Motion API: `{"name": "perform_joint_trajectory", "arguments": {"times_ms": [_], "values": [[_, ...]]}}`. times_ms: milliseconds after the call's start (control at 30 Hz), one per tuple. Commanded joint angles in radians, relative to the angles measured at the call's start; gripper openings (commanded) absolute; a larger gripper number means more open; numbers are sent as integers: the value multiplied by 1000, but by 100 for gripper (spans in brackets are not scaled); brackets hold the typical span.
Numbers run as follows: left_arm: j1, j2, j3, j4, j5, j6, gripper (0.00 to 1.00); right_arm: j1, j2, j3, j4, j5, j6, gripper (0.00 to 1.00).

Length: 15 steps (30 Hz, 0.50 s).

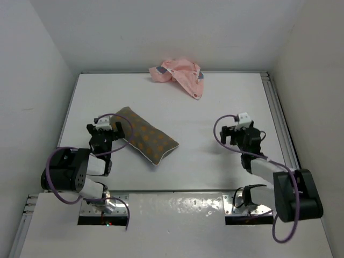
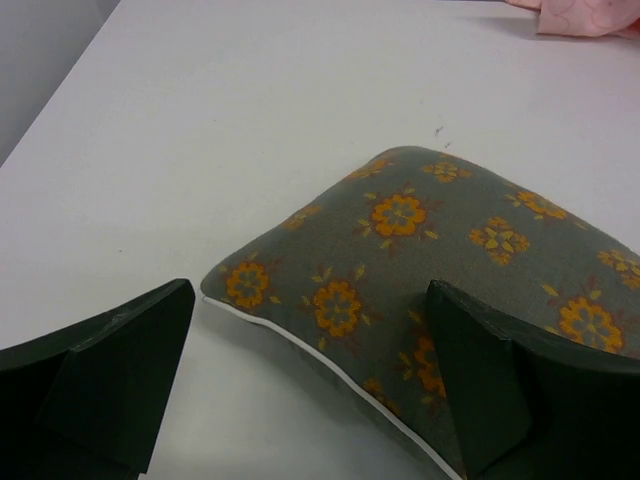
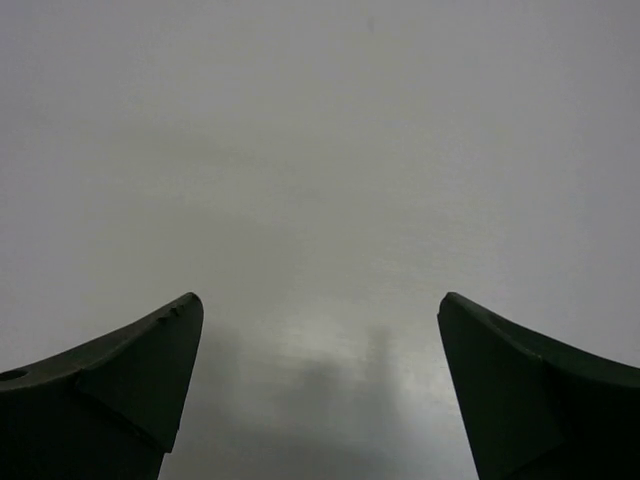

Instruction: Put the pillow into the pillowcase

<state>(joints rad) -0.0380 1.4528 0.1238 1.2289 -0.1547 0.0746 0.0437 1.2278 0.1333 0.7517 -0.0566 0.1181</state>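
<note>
My left gripper [image 1: 111, 130] [image 2: 310, 297] has its fingers spread wide at the left end of the pillow [image 1: 147, 136] [image 2: 455, 245]. One finger is over the flowered fabric and the other over the table [image 1: 215, 113] beside the pale piped edge; I cannot tell whether either touches. The pillow lies flat, left of centre, angled toward the near right. The pillowcase [image 1: 179, 73] [image 2: 585, 14] sits crumpled at the far edge, well apart from the pillow. My right gripper [image 1: 243, 130] [image 3: 320, 305] is also spread wide, over bare table on the right.
</note>
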Motion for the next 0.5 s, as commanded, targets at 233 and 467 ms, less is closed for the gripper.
{"name": "perform_joint_trajectory", "arguments": {"times_ms": [233,467], "values": [[0,-249,506,-990,296,348,100,309,299,1284,-929,636,-192,99],[-189,-107,889,-1681,340,1094,86,127,698,1679,-1173,0,273,9]]}}
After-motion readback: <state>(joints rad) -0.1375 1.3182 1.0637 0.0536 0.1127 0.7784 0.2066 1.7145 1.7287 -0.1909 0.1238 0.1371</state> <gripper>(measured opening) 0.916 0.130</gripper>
